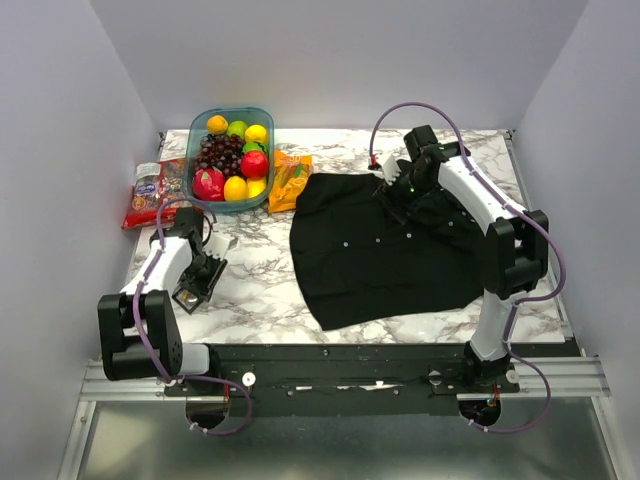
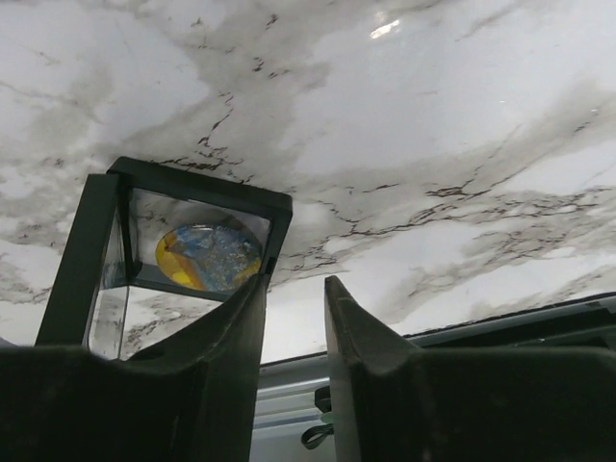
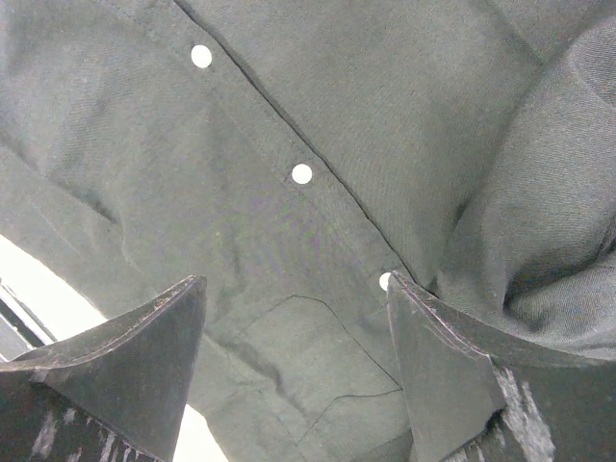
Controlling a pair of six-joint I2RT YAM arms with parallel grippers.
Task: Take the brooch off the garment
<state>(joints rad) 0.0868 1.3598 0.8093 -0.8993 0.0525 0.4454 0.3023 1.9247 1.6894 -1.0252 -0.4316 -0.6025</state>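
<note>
One brooch (image 2: 207, 258) sat inside a small black-framed clear case (image 2: 202, 185) on the marble desk (image 2: 433, 125), left side, well apart from the black garment (image 1: 370, 250). Left fingers (image 2: 231, 356) stood just beside the case, narrow gap, gripping nothing. Right fingers (image 3: 144, 356) hung wide apart over the garment's white button row (image 3: 302, 173), empty.

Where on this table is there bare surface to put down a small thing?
The widest bare marble lies between the small framed box by the left gripper and the shirt. A narrow strip runs behind the shirt along the far edge. The far left corner is crowded: fruit tub, snack bag, orange bag.
</note>
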